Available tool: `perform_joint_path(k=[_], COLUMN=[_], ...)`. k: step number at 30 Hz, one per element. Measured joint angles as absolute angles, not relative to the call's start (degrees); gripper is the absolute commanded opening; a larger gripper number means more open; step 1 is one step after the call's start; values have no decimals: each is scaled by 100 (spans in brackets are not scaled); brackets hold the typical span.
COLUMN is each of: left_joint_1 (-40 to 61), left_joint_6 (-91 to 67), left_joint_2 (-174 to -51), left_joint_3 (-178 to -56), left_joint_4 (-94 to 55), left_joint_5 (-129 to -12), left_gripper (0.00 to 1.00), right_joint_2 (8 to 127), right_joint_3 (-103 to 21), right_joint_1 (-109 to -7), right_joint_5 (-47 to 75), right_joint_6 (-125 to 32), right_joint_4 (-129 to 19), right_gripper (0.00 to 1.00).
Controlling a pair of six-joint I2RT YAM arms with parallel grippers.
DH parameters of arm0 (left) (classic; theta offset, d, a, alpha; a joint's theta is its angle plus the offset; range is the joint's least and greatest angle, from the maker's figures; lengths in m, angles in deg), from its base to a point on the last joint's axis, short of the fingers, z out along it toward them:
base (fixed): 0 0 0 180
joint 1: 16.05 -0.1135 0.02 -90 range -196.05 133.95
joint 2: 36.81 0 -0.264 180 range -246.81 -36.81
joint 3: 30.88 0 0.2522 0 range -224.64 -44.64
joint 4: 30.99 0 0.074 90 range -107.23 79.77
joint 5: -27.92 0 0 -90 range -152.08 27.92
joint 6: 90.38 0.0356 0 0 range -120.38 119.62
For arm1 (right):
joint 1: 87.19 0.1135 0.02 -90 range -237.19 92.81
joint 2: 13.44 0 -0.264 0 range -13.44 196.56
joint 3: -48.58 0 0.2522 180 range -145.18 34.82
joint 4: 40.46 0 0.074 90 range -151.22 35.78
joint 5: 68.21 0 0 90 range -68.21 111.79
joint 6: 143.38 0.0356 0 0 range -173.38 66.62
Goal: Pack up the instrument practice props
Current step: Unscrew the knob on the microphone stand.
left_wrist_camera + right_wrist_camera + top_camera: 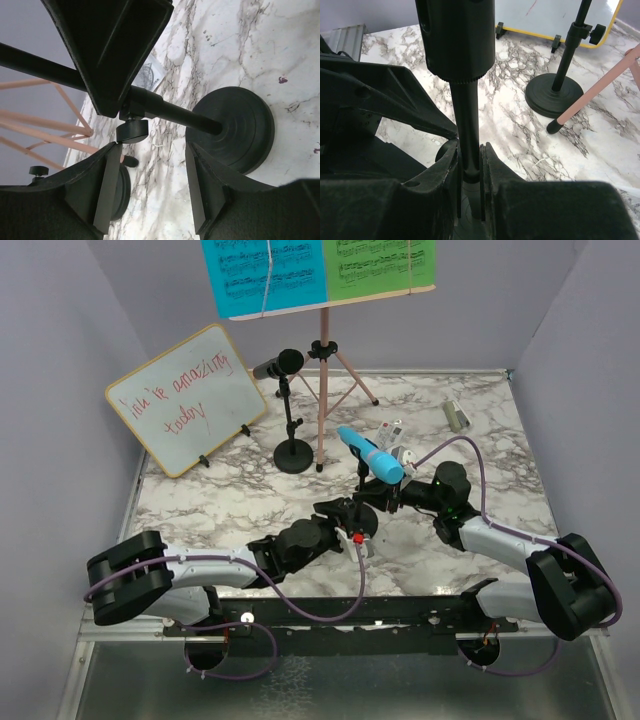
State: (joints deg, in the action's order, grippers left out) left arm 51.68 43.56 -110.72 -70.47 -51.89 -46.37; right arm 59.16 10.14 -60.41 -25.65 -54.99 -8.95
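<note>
While the right hand (470,180) pinches the thin pole of the black round-based microphone stand (235,130) in the middle of the white marble tabletop (220,510), the left hand (152,155) sits low beside the pole, spread wide. A blue microphone (370,455) rests tilted on top of the stand.

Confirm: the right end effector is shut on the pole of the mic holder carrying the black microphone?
No. The mic holder whose pole the right end effector is shut on carries the blue microphone, not the black microphone; the top external view shows it.
</note>
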Motion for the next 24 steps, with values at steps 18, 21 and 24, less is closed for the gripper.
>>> perform_joint_path(k=[18, 21, 24], left_joint_1=[5246, 5246, 5257], left_joint_6=[4854, 4852, 4830], left_joint_2=[-11182, -11317, -11424], left_joint_3=[-7062, -7126, -7163], left_joint_4=[-5621, -5626, -5652], left_joint_5=[-4316, -4318, -4318], left_gripper=[52, 48, 38], right_joint_2=[5927, 5934, 5934], right_joint_3=[1014, 1014, 1014], right_joint_1=[-6023, -6023, -6023], right_joint_5=[-2567, -2567, -2565], right_joint_6=[-5499, -5499, -5499], right_joint_4=[-897, -897, -897], right_gripper=[0, 1, 1])
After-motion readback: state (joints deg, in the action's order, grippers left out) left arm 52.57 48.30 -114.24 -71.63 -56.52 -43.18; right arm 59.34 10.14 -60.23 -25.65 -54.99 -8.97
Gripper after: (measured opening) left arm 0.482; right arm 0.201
